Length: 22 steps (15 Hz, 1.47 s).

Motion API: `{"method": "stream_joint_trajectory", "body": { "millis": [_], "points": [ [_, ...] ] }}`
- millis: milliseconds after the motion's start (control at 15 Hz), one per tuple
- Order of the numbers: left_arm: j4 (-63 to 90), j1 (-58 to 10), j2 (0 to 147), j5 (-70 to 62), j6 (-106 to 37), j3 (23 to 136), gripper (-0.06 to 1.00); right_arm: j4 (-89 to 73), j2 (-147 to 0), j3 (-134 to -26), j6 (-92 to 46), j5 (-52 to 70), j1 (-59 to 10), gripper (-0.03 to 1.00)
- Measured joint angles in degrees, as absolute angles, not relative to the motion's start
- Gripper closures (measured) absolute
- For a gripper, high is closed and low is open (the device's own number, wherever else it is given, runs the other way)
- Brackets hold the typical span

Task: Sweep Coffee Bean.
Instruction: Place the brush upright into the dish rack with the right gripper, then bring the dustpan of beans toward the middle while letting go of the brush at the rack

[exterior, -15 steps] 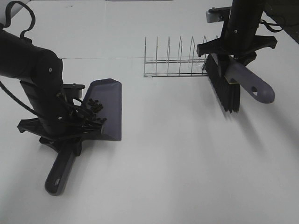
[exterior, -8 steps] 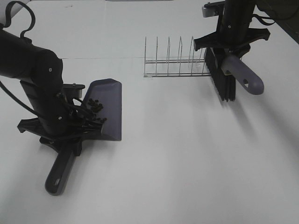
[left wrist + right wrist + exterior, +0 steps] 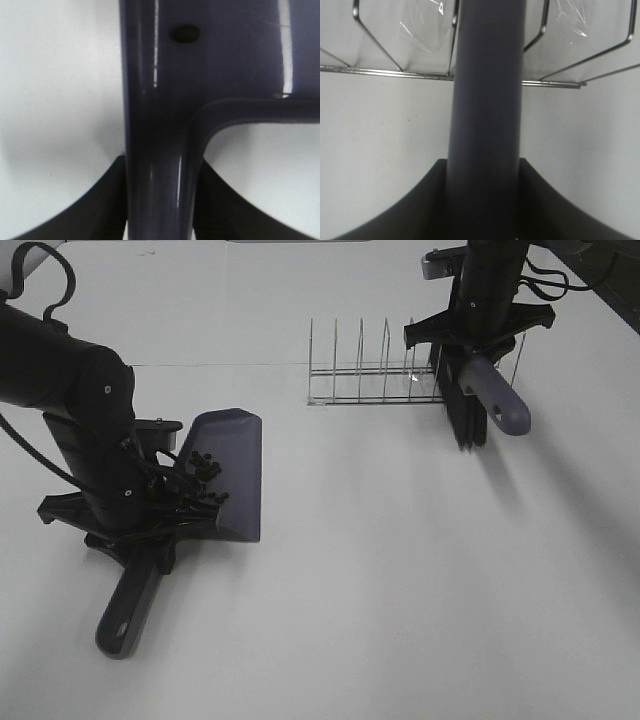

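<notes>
The left gripper (image 3: 140, 528) grips the pan (image 3: 240, 472) handle. The beans (image 3: 203, 466) lie in the pan, near that handle. Hold it flat so none roll out. Far off, the right gripper (image 3: 476, 344) grips the brush (image 3: 497, 400) beside the rack (image 3: 360, 372); mind the wires.

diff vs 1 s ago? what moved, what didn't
The right gripper carried the brush farther back and leftward to the wire rack's right end, turning it edge-on to the camera; grip unchanged. The left gripper, dustpan and coffee beans in it stayed put.
</notes>
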<state>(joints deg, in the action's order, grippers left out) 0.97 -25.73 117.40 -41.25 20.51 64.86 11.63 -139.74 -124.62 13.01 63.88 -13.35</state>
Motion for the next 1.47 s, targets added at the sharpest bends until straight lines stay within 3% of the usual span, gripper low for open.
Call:
{"method": "stream_joint_trajectory", "body": {
  "millis": [867, 1067, 1133, 1467],
  "points": [
    [1.0, -25.7, 117.4, -41.3, 20.1, 64.9, 0.60, 13.3, -139.8, -124.9, 14.7, 60.5, -13.3, 0.63],
    [1.0, -25.7, 117.4, -41.2, 20.1, 64.9, 0.60, 13.4, -139.8, -125.1, 14.7, 60.4, -13.3, 0.29],
    [1.0, -25.7, 117.4, -41.2, 20.1, 64.9, 0.60, 13.8, -139.8, -125.1, 14.7, 60.4, -13.3, 0.23],
    [1.0, -25.7, 117.4, -41.2, 20.1, 64.9, 0.60, 13.6, -132.0, -125.1, 12.9, 65.1, -13.4, 0.19]
  ]
}}
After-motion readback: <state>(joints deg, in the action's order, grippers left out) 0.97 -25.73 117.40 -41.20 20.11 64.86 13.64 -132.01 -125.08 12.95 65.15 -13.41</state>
